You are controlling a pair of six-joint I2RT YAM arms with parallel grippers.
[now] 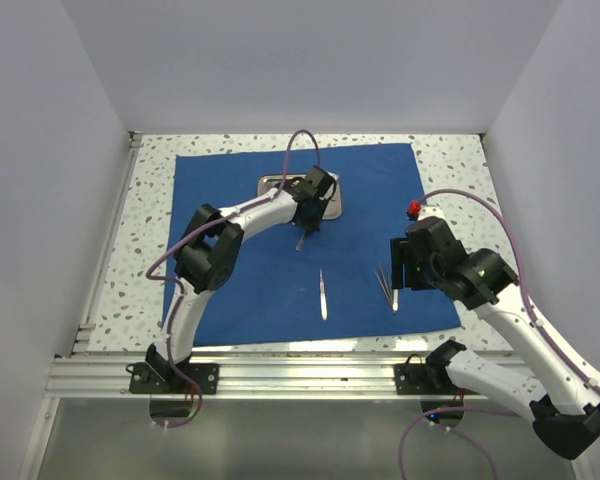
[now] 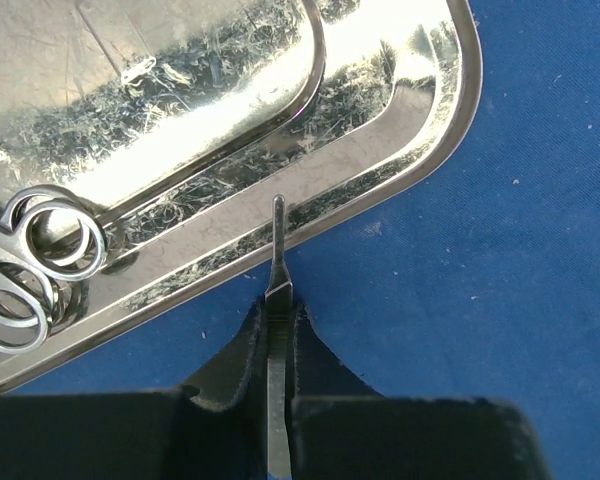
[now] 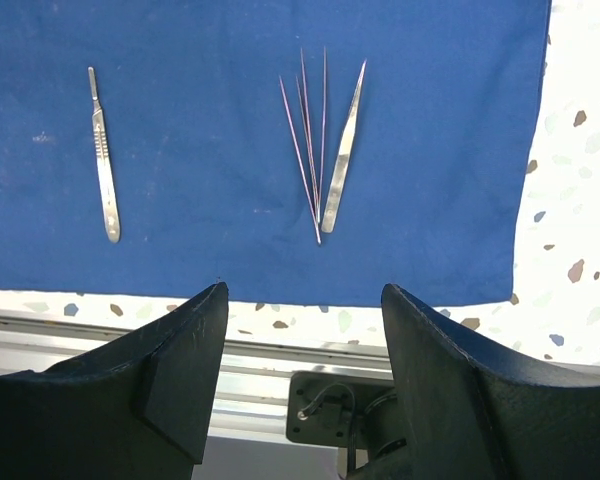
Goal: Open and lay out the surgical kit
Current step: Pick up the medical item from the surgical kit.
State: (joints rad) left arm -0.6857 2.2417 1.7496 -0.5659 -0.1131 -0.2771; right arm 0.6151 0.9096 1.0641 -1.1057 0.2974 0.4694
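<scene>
The royal-blue cloth lies spread flat on the table, with the shiny steel tray at its far middle. My left gripper hangs at the tray's near edge, shut on a thin flat silver instrument. That instrument's tip reaches over the tray rim. Ring-handled scissors lie in the tray. A scalpel-like handle, tweezers and fine needle-like probes lie on the cloth's near part. My right gripper hovers open above the cloth's near right edge, holding nothing.
Speckled tabletop borders the cloth on all sides. An aluminium rail runs along the near edge. White walls close in the left, back and right. A purple cable arches over the tray.
</scene>
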